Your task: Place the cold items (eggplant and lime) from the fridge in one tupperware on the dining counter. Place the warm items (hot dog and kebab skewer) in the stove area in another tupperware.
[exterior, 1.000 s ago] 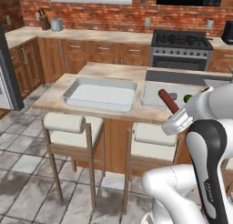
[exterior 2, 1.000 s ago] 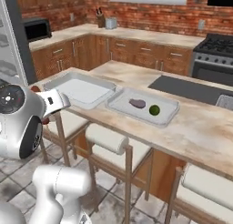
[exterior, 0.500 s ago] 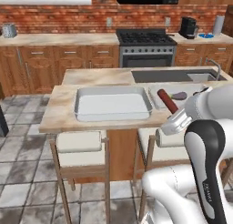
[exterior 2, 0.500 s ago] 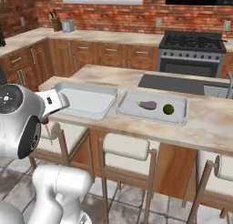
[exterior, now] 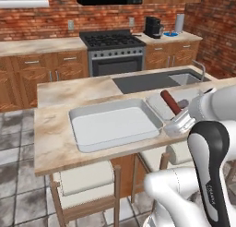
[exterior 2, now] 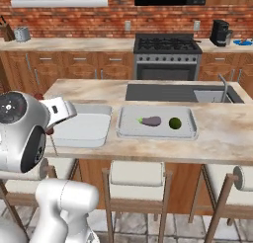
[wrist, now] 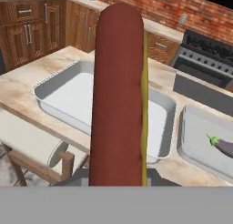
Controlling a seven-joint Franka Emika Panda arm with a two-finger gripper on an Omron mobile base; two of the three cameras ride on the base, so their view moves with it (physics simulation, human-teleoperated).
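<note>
- Hot dog [wrist: 119,95] is clamped in the fingers, held near the tabletop's front edge.
- Carry it over the empty tupperware [exterior 2: 81,128], not the eggplant [exterior 2: 150,121] one, and release low.

Stove [exterior 2: 168,43] against brick wall; coffee maker [exterior 2: 219,32] right; stools [exterior 2: 136,174] under counter.
</note>
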